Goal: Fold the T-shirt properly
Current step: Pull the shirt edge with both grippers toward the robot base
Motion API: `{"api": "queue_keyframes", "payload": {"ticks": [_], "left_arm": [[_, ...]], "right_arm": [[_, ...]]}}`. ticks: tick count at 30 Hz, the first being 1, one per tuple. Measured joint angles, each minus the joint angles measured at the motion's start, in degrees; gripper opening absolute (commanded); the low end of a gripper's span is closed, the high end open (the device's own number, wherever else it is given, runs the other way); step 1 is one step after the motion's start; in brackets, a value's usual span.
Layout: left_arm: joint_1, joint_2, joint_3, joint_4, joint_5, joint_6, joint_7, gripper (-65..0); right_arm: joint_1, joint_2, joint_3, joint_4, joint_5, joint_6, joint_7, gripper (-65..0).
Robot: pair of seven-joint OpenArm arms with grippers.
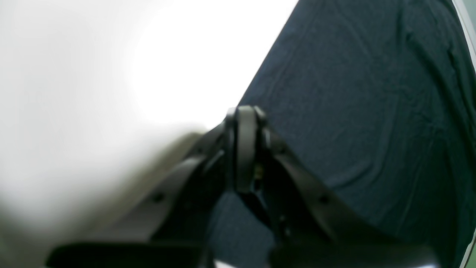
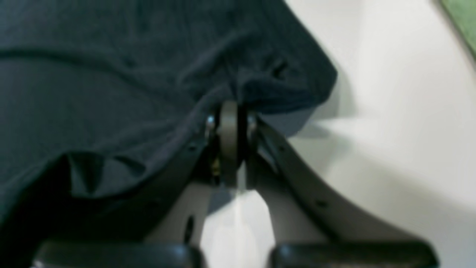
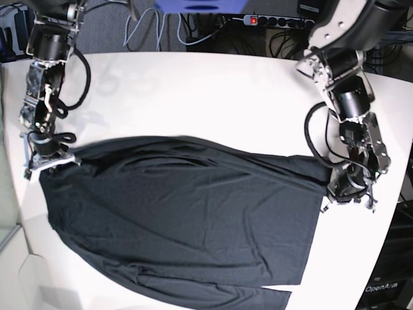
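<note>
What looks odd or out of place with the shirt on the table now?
Little stands out. The T-shirt lies mostly flat on the table, held at opposite edges by the left gripper and right gripper.

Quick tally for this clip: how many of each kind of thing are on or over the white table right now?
T-shirt, black, spread on the table: 1
Grippers, left gripper and right gripper, each shut on a corner of the shirt: 2
Total: 3

The T-shirt [image 3: 181, 219] runs off the base view's bottom edge; both wrist views are blurred.
</note>
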Motion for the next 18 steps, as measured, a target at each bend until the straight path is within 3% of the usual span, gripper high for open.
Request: {"api": "queue_keyframes", "payload": {"ticks": [10, 18], "left_arm": [[0.00, -0.17, 0.02, 0.00, 0.04, 0.00, 0.02, -65.0], [-1.11, -0.15, 0.02, 0.00, 0.04, -0.17, 0.17, -65.0]], "right_arm": [[3.15, 3.37, -0.09, -0.31, 0.09, 0.22, -0.09, -65.0], [4.22, 4.11, 0.00, -0.33, -0.02, 0.24, -0.17, -65.0]]}}
